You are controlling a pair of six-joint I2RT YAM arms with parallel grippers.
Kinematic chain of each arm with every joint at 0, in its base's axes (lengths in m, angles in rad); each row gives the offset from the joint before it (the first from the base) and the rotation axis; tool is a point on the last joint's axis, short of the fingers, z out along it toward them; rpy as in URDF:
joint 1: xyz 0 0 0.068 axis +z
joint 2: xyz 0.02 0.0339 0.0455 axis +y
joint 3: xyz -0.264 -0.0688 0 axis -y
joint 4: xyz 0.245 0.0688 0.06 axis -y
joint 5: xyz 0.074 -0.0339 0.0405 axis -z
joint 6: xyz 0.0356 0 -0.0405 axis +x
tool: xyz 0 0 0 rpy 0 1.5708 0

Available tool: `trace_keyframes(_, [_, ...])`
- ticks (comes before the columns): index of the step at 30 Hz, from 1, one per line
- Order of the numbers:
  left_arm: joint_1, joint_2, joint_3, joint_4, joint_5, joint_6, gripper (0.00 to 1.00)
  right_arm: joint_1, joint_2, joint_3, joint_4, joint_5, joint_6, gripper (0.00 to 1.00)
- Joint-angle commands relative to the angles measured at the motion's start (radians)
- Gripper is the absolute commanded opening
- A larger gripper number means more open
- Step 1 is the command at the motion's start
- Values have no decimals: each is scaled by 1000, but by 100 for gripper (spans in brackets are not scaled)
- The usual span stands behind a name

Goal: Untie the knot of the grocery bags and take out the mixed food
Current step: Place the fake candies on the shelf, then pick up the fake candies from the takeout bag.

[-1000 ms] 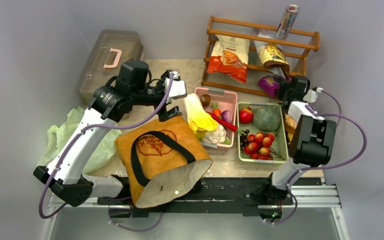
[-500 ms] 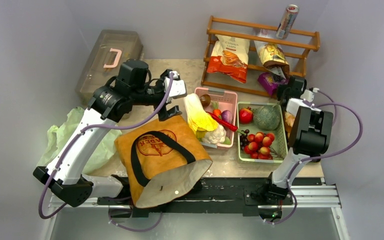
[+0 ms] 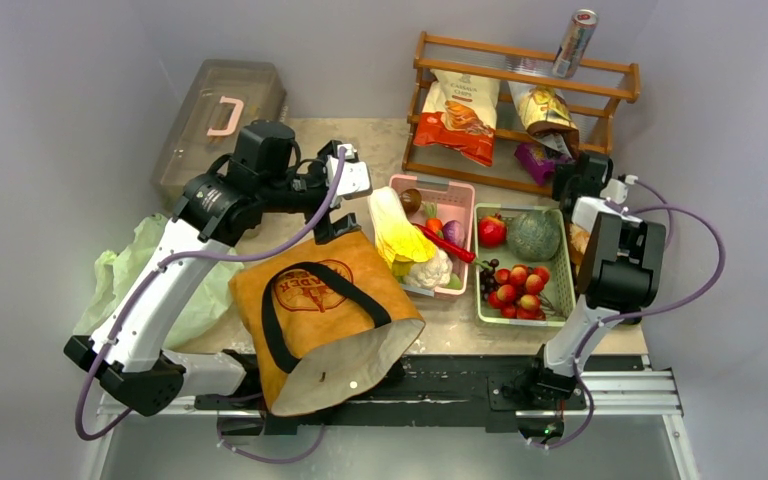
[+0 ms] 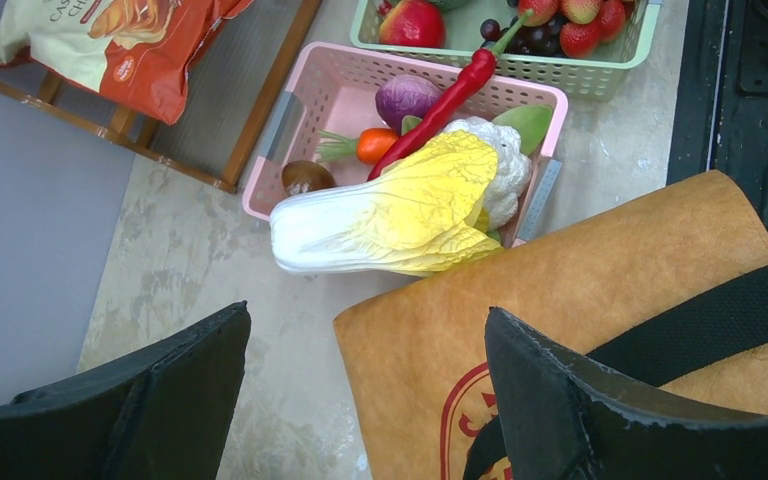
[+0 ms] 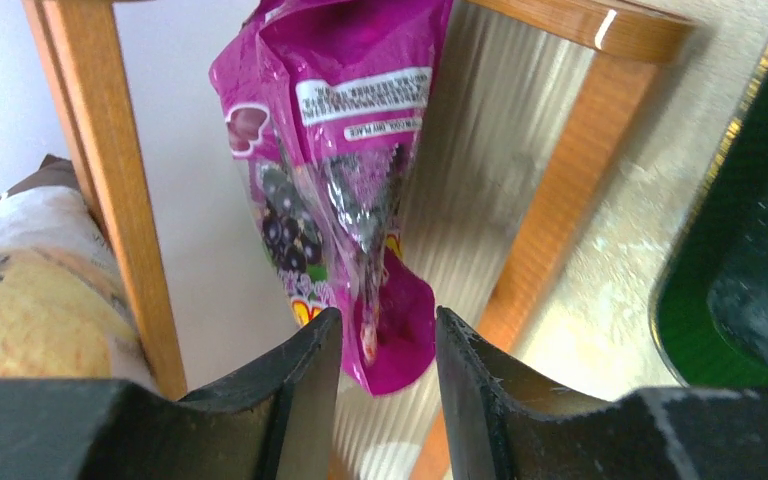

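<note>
Purple snack packet [image 5: 340, 130] hangs at the wooden rack [image 5: 110, 200], between the fingers of the opening right pincer [image 5: 388, 400]. This looks like shelving, so letting go is under way. Left pincer [image 4: 362, 340] gapes empty over the mustard-brown tote [image 4: 560, 290].

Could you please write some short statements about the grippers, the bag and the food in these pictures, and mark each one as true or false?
1. The left gripper is open and holds nothing. True.
2. The cabbage lies inside the tote. False: it rests on the pink basket, partly over its rim.
3. The right gripper is opening around a purple packet at the wooden rack. True.
4. The tote stands upright. False: it lies on its side, with its open mouth toward the arms' bases.
5. The can stands on the table. False: it leans at the top of the wooden rack.
</note>
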Motion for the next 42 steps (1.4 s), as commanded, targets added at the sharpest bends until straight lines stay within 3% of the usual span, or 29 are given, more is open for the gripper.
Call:
trace_keyframes(1, [-1, -25, 0, 26, 22, 2, 84, -5, -124, -68, -18, -1, 15, 40])
trace_keyframes(12, [1, -48, -38, 47, 41, -4, 84, -5, -333, -181, -91, -63, 11, 39])
trace_keyframes(15, [49, -49, -6, 31, 140, -111, 87, -9, -433, -196, -135, -117, -1, 39])
trace_keyframes(18, [103, -61, 33, -15, 265, -208, 88, -9, -528, -179, -199, -215, -100, 43])
trace_keyframes(23, [74, -141, 27, -201, 283, -136, 91, 2, -614, -147, -280, -486, -351, 59])
trace_keyframes(25, [29, -150, 39, -389, 249, -30, 100, 34, -611, -94, -371, -567, -485, 67])
trace_keyframes(28, [-14, -190, 12, -516, 203, 58, 100, 118, -602, 15, -510, -606, -733, 80])
trace_keyframes(33, [-187, -207, 0, -640, 95, 78, 100, 282, -672, 38, -545, -516, -964, 85])
trace_keyframes(38, [-526, -263, -104, -543, -189, -128, 100, 324, -684, 61, -627, -513, -1051, 94])
trace_keyframes(42, [-603, -267, -217, -437, -414, -159, 100, 337, -754, 37, -607, -532, -1174, 99])
